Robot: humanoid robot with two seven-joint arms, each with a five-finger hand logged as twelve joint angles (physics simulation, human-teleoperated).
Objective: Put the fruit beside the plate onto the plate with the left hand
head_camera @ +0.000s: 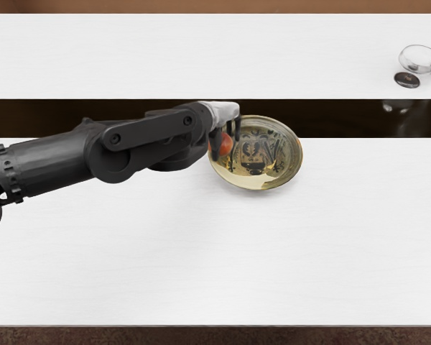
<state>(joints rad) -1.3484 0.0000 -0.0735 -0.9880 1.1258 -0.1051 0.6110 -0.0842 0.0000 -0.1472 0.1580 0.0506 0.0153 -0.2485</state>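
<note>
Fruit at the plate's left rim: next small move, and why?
Probably carry the fruit a little to the right, toward the middle of the plate, before releasing. The left hand appears closed on it, but it shows right at the plate's left rim, so letting go here might drop it off the edge.

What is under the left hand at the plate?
A red round fruit, over the glossy golden plate's left rim. The left hand covers its top; contact with the plate is hidden.
</note>
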